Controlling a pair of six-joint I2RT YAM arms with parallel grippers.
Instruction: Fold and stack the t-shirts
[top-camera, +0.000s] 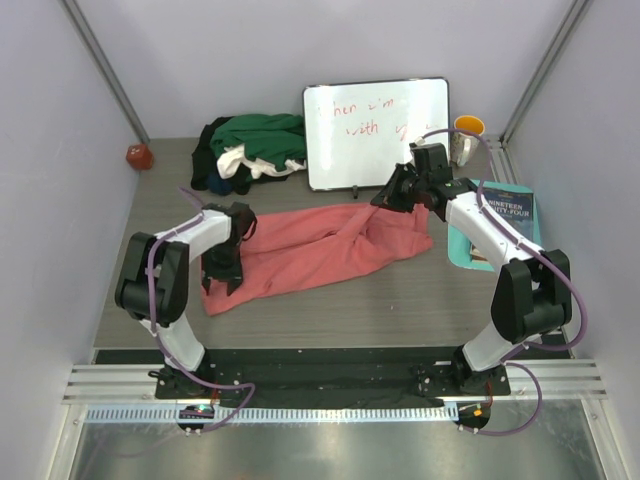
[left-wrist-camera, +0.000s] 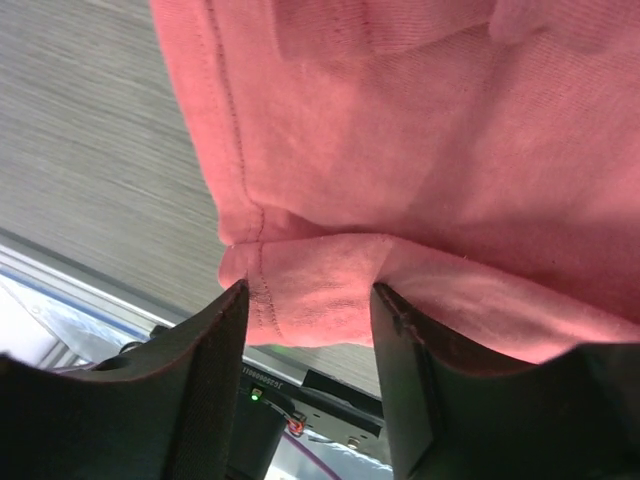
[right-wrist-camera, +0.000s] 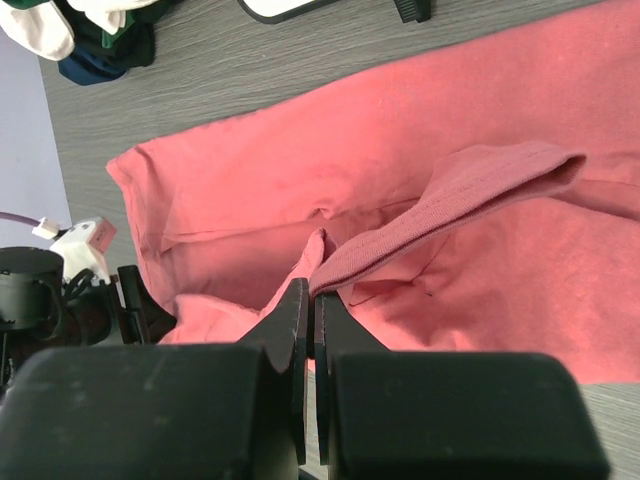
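I am looking at the pink shirt (top-camera: 320, 250), which is lying crumpled across the middle of the table (top-camera: 400, 300), stretching from the left gripper (top-camera: 222, 275) to the right gripper (top-camera: 392, 195).

The left gripper is hovering over the shirt's near-left end with its fingers (left-wrist-camera: 225, 330) standing spread. In the left wrist view the folded hem (left-wrist-camera: 300, 290) is sitting in the gap between them, and neither finger is pressing on it.

The right gripper is pinching the shirt's ribbed band (right-wrist-camera: 450, 195) at the far-right end. Its fingers are pressed together on the cloth, and the band is rising off the rest of the shirt in a taut strip.

The other shirts, dark green, white and black, are lying in a pile (top-camera: 250, 150) at the far left of the table, apart from the pink one. A board (top-camera: 375, 130) with red writing is leaning just right of the pile. A mug (top-camera: 468, 128) is standing in the far-right corner, and a book (top-camera: 505, 215) is lying by the right arm.
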